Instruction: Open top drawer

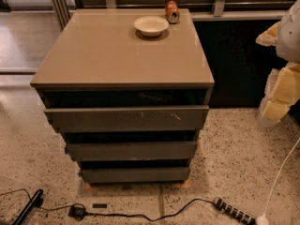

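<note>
The top drawer (125, 118) is the widest dark grey handleless front, just under the tan cabinet top (93, 55). It has pale scratch marks near its centre and right. A dark gap shows above it. Two narrower grey drawer fronts sit below, a middle one (131, 151) and a bottom one (135, 175). The gripper (281, 74) is at the far right edge of the view, a white and yellowish shape held well to the right of the cabinet, apart from the drawer.
A white bowl (151, 25) and an orange can (172, 11) lying on its side sit at the back of the cabinet top. A power strip (234, 212) and black cables (117, 214) lie on the speckled floor in front. A dark wall panel stands behind on the right.
</note>
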{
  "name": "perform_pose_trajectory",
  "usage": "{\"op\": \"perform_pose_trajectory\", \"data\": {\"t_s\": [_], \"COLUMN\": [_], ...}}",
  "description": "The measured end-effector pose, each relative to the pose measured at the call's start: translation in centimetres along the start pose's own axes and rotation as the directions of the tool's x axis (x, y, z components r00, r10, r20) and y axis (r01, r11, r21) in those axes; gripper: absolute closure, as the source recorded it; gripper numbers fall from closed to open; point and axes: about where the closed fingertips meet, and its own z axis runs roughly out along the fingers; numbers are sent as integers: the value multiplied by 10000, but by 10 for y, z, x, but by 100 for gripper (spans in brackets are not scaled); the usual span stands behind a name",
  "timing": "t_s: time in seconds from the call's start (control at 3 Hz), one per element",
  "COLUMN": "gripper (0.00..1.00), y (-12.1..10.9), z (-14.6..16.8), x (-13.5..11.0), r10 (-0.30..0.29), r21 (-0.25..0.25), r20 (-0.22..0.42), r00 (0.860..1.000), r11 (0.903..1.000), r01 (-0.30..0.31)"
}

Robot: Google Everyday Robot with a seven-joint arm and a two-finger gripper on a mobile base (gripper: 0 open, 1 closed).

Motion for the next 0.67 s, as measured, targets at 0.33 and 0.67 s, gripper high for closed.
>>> {"op": "perform_pose_trajectory", "data": {"t_s": [0.33,0.67], "gripper": [0,0], "y": [0,-19], "z": [0,35], "x": [0,-3], "r10": [0,285], "r21": [0,-65], "r20": [0,-35], "r00": [10000,9996], "r11": [10000,9996], "r01": [0,-286]}}
